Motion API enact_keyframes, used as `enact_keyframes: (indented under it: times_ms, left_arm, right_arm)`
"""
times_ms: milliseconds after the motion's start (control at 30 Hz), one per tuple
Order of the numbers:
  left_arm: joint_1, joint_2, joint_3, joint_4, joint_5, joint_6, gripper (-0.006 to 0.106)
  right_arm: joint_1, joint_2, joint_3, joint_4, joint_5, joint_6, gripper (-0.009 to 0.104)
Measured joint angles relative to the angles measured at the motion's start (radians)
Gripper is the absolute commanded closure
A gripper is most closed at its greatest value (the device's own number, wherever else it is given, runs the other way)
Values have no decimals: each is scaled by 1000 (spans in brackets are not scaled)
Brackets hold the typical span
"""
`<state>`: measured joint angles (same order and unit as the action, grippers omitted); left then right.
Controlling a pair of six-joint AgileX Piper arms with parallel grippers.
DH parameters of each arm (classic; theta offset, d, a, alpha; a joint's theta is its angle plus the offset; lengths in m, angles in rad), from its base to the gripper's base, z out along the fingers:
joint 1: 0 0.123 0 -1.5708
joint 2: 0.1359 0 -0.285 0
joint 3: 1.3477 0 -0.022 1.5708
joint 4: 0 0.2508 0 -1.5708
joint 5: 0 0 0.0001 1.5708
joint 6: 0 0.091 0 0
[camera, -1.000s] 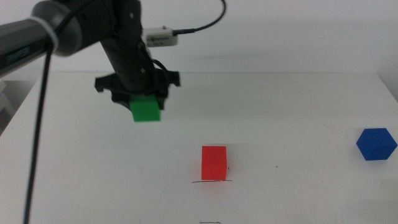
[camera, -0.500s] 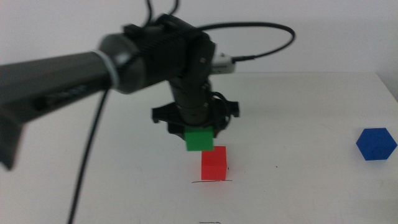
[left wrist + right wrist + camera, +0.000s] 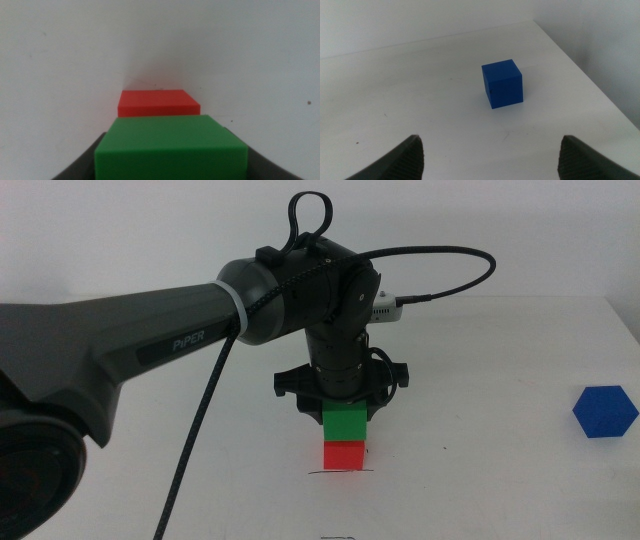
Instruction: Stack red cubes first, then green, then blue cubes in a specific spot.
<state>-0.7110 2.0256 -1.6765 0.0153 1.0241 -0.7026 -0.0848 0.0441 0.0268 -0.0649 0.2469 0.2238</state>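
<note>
The red cube (image 3: 345, 455) stands on the thin black pen stroke (image 3: 340, 472) near the table's front middle. My left gripper (image 3: 345, 412) reaches in from the left and is shut on the green cube (image 3: 345, 423), holding it directly over the red cube; I cannot tell whether the two touch. The left wrist view shows the green cube (image 3: 170, 145) between the jaws, with the red cube (image 3: 159, 103) just beyond. The blue cube (image 3: 605, 412) lies alone at the far right. My right gripper (image 3: 490, 160) hangs open, short of the blue cube (image 3: 502, 83).
The left arm's thick dark body (image 3: 130, 360) and its black cable (image 3: 200, 430) cover the left half of the middle view. The blue cube sits close to the table's right edge (image 3: 580, 75). A small dark mark (image 3: 338, 537) shows at the picture's bottom edge.
The left gripper carried the green cube from the back left, right and forward, then down to just above the red cube. The red and blue cubes stayed put.
</note>
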Motion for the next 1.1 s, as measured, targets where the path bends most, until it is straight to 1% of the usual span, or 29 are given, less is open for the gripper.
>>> enact_keyframes:
  times_ms: [933, 967, 1000, 1100]
  left_arm:
    - [0, 37, -11, 0, -8, 53, 92]
    - [0, 37, -11, 0, -7, 54, 82]
    - [0, 37, -11, -1, -4, 54, 35]
    - [0, 40, -11, -8, 11, 55, 17]
  right_arm:
    - [0, 0, 0, 0, 0, 0, 14]
    - [0, 0, 0, 0, 0, 0, 14]
    - [0, 0, 0, 0, 0, 0, 14]
    - [0, 0, 0, 0, 0, 0, 14]
